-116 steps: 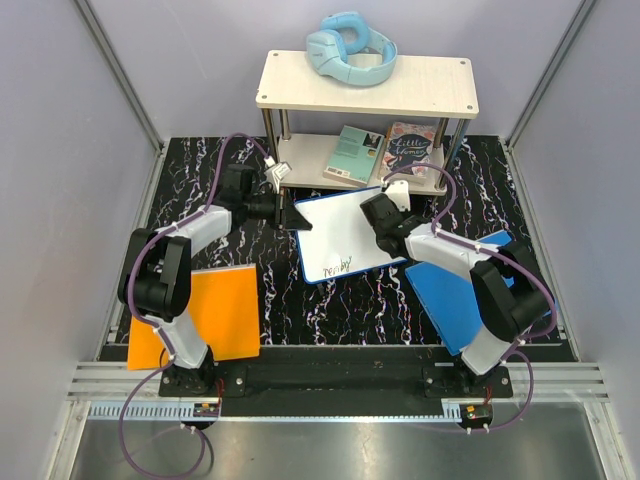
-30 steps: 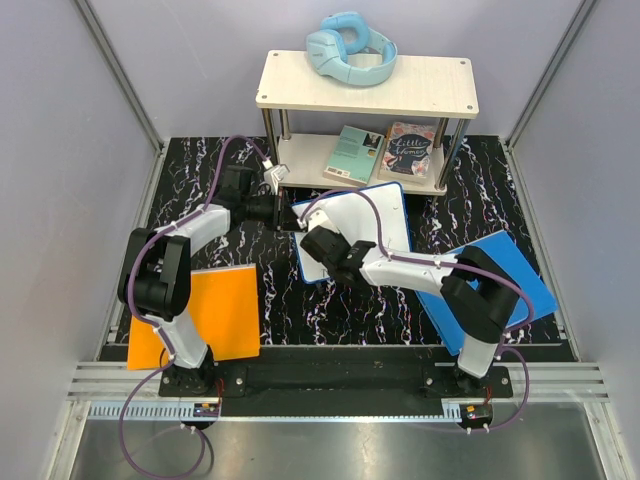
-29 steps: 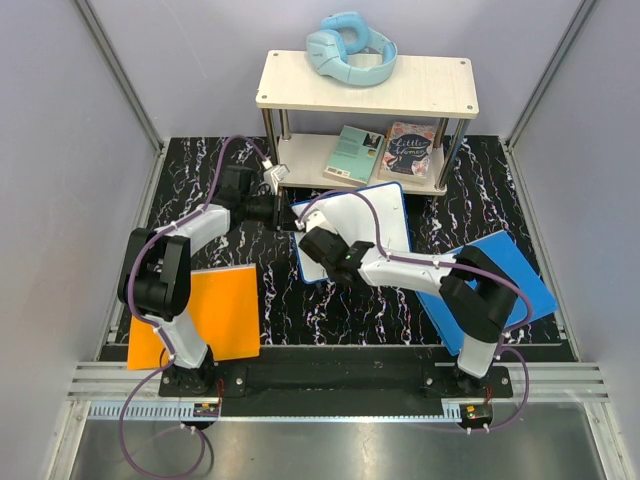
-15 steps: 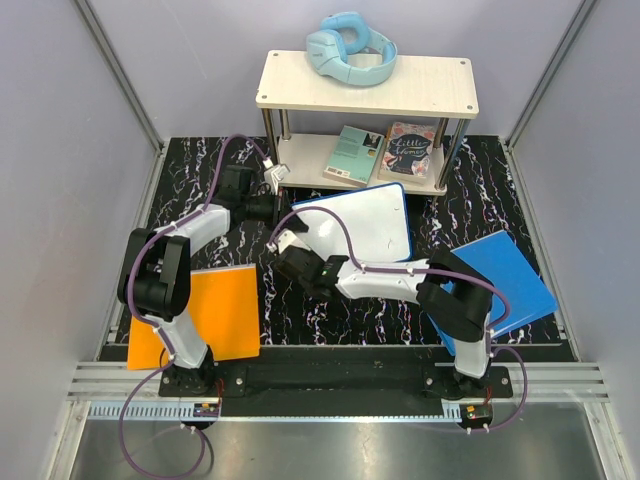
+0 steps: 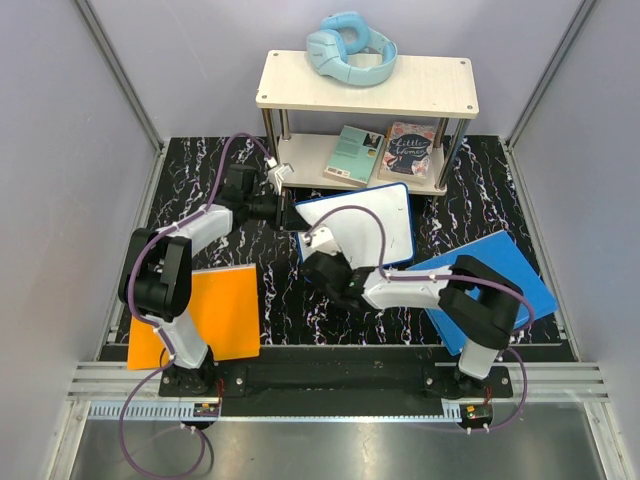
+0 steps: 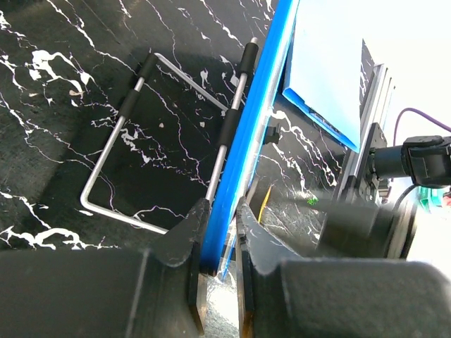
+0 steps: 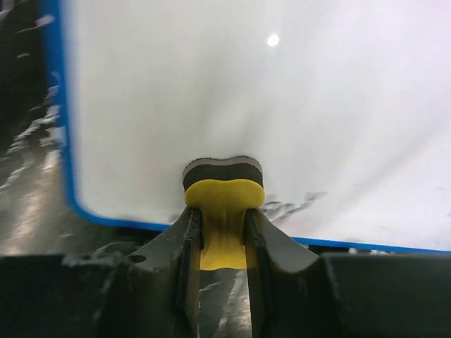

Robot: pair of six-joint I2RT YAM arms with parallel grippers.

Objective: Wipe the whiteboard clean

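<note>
The whiteboard (image 5: 365, 222), white with a thin blue rim, stands tilted in the middle of the table. My left gripper (image 5: 289, 214) is shut on its left edge; in the left wrist view the blue rim (image 6: 243, 134) runs between my fingers, and the gripper (image 6: 220, 262) clamps it. My right gripper (image 5: 323, 262) is shut on a yellow eraser with a dark felt face (image 7: 223, 189) and presses it on the board's white face (image 7: 246, 84) near the lower rim. A faint grey ink smudge (image 7: 290, 207) lies just right of the eraser. No handwriting shows.
A wire stand (image 6: 165, 141) lies behind the board. An orange panel (image 5: 205, 312) lies at the front left and a blue panel (image 5: 500, 282) at the front right. A two-level shelf (image 5: 366, 88) at the back carries blue headphones (image 5: 350, 48) and books (image 5: 360, 153).
My right gripper swept the eraser from the board's upper right down to its lower left, then back a little to the right. The handwriting has gone. The left gripper kept its hold.
</note>
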